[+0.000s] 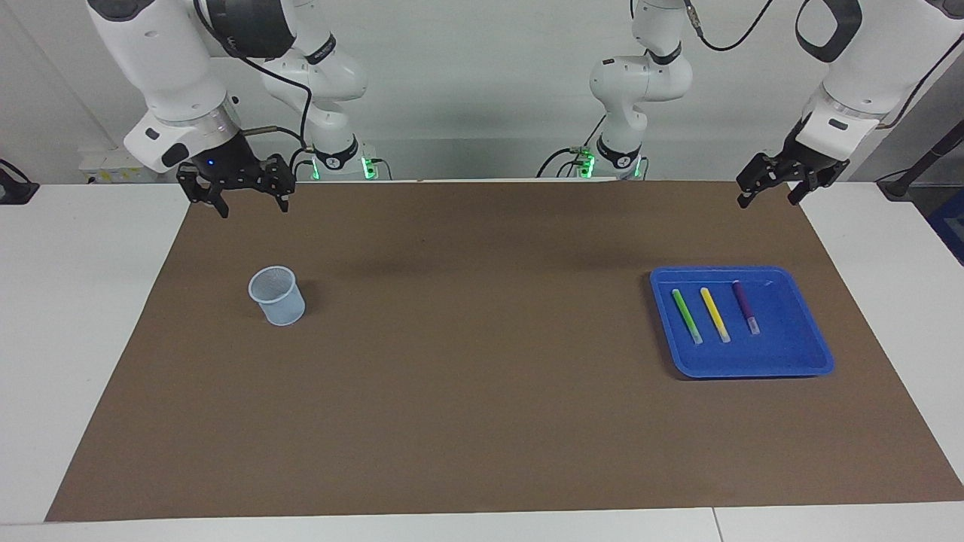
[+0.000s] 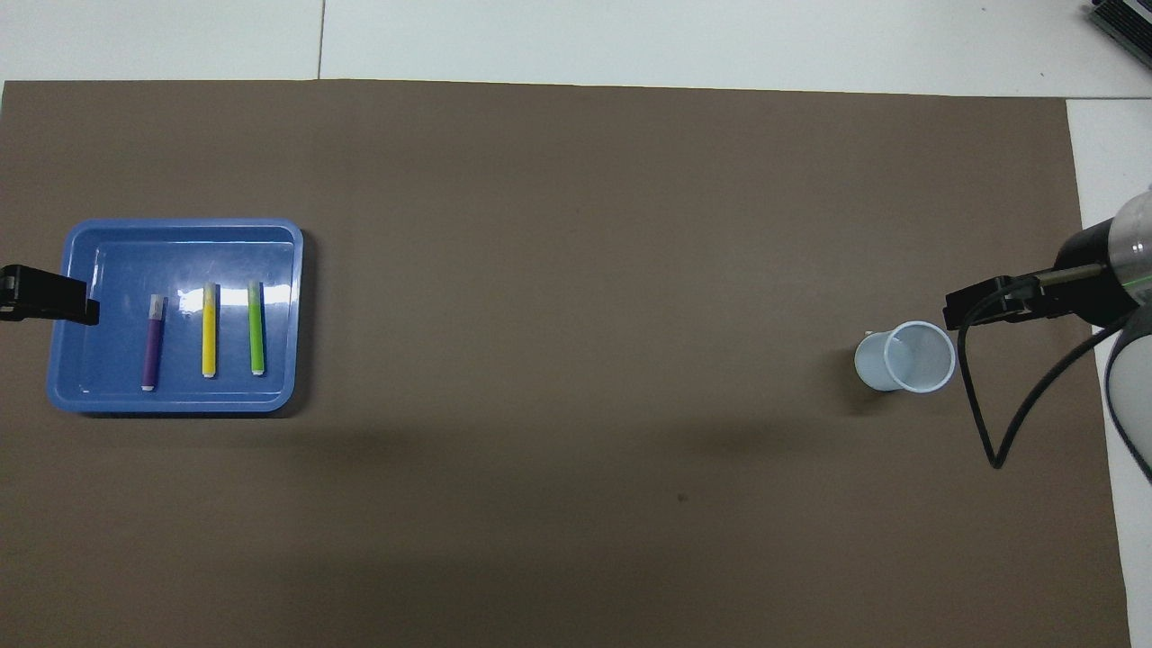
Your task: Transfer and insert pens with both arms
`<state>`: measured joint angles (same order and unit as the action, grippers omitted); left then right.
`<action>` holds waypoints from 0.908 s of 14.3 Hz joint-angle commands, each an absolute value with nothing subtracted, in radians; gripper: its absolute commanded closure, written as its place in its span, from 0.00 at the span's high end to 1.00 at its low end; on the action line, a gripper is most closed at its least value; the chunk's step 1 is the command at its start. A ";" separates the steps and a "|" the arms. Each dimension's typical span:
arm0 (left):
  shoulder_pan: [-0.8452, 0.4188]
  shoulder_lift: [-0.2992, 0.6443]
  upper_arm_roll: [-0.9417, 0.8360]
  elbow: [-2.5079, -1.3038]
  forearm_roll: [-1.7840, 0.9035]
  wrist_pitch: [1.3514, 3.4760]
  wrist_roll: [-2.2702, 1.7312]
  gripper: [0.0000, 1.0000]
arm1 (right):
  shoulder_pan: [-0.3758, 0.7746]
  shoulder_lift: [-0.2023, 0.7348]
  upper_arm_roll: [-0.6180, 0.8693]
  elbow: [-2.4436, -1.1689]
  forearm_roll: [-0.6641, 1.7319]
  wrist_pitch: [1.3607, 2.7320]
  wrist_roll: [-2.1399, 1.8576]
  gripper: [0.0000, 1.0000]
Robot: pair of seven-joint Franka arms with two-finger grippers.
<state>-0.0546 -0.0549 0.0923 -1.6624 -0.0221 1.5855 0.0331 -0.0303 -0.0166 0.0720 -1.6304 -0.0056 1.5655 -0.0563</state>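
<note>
A white table [image 1: 90, 316] carries a brown mat [image 1: 482, 391], holding a blue tray [image 1: 791, 361] and cup [image 1: 279, 297].

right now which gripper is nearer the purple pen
Left. The left gripper hangs open over the mat's edge at the tray's end, well above the purple pen. The right gripper, also open, is up at the cup's end.
</note>
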 commanded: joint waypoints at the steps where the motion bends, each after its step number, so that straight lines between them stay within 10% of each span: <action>1: -0.051 -0.071 0.091 -1.658 -0.031 1.585 0.025 1.00 | -0.038 -0.026 0.074 -1.635 -0.008 1.563 -0.069 1.00; 13: -0.037 -0.166 0.091 -1.913 -0.032 1.772 0.026 1.00 | -0.038 -0.026 0.074 -1.635 -0.008 1.563 -0.069 1.00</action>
<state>-0.0356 -0.1092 0.0933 -1.8096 -0.0227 1.7065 0.0331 -0.0303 -0.0166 0.0720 -1.6304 -0.0056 1.5655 -0.0563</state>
